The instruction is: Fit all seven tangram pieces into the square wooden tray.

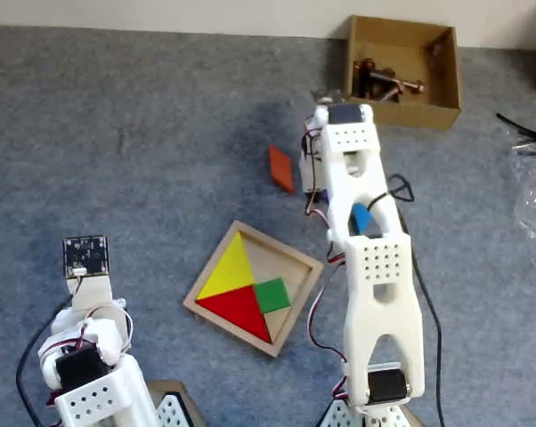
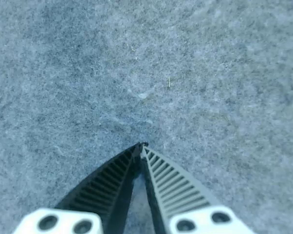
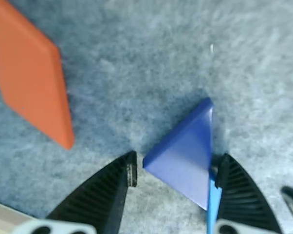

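Right gripper point(image 3: 178, 158) is low over the blue triangle point(image 3: 185, 146), jaws spread, one on either side of it. It's released, nothing clamped yet. One jaw sits just off the triangle's sharp corner. The other looks pressed against the far edge, though I can't tell for certain that it touches. The piece lies on the grey table point(image 3: 151, 58), near the tray point(image 1: 281, 243) on its far right side, under the outstretched arm.

How will it handle? I'd call it light, rigid and thin, so squeezing won't hurt it. The faces look smooth and painted, so expect it to be slippery, while the fuzzy table should stop it skating. The trouble is the shape, because a triangle has no parallel sides. A jaw pushing on a corner may spin the piece or squirt it out. The safer hold, I'd say, is one jaw flat along the long edge and the other square on the opposite point, centred and low.

Left gripper point(image 2: 141, 146) is clenched on nothing, tips together over the table, well apart from the tray.

The tray already holds the yellow triangle point(image 1: 228, 267), red triangle point(image 1: 241, 307) and green square point(image 1: 271, 295). The orange parallelogram point(image 1: 280, 168) waits on the table, beside the blue.
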Robot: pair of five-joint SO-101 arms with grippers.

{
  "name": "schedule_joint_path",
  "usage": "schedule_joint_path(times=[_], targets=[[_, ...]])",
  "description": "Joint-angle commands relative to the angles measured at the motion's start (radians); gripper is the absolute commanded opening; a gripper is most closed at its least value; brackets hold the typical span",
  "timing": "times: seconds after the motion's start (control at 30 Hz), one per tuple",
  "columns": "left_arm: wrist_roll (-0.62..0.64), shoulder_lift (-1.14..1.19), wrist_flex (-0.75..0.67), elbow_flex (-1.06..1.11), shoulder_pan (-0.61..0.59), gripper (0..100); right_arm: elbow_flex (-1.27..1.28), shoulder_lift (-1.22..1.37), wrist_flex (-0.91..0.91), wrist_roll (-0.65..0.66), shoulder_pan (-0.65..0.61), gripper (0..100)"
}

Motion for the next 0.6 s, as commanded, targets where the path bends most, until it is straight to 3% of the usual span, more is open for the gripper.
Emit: schedule_joint_path(times=[0.0, 0.57], targets=[[0.009, -0.005, 0.009, 0.021, 0.015, 1, -0.019, -0.025, -0.022, -0.011, 0.004, 25.2], [0.009, -0.005, 0.009, 0.021, 0.015, 1, -0.016, -0.024, -0.044, -0.02, 0.004, 24.9]])
